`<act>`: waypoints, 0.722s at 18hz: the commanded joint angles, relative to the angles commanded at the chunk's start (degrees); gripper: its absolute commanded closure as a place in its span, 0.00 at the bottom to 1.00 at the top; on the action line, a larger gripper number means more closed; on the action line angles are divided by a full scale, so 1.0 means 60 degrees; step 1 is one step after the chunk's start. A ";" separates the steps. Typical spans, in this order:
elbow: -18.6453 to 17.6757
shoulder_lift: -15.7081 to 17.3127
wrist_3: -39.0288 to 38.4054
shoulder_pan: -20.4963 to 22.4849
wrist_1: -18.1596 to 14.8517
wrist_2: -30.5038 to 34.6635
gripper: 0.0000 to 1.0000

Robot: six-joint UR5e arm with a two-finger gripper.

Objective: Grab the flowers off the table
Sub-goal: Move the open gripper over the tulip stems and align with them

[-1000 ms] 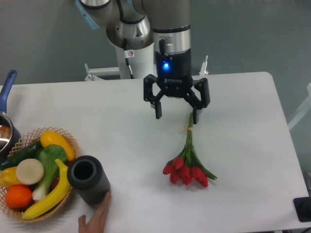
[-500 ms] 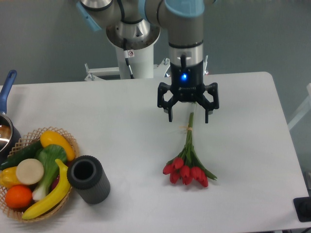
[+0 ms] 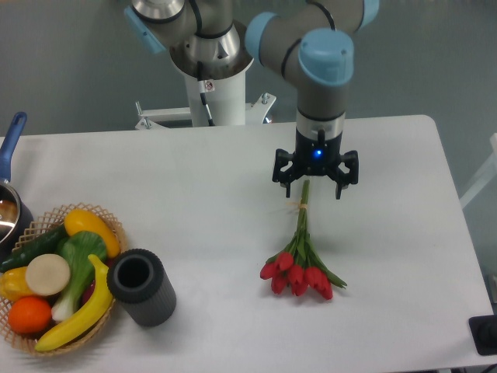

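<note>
The flowers [image 3: 300,260] lie on the white table [image 3: 194,194], right of centre: red tulip buds toward the front, thin green stems running back and up. My gripper [image 3: 314,189] is open and points down over the far end of the stems, one finger on each side of them. The fingertips are well above the tabletop. Nothing is held.
A wicker basket [image 3: 54,276] of fruit and vegetables sits at the front left. A dark ribbed cylinder [image 3: 141,287] stands next to it. A pot with a blue handle [image 3: 9,167] is at the left edge. The robot base [image 3: 211,85] is behind the table.
My gripper has moved right and down, from above and left of the stems to over their far end. A hand seen by the cylinder a second ago has gone.
</note>
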 joint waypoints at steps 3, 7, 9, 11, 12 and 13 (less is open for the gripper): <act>-0.0088 -0.0265 0.1878 0.0043 -0.0043 0.0279 0.00; 0.0014 -0.0733 0.2043 0.0146 -0.0029 -0.0128 0.00; 0.0102 -0.0953 0.1985 0.0190 -0.0015 -0.0598 0.00; 0.0117 -0.1158 0.1912 0.0175 0.0015 -0.0658 0.00; 0.0117 -0.1246 0.1911 0.0175 0.0044 -0.0687 0.00; 0.0131 -0.1305 0.1897 0.0175 0.0059 -0.0760 0.00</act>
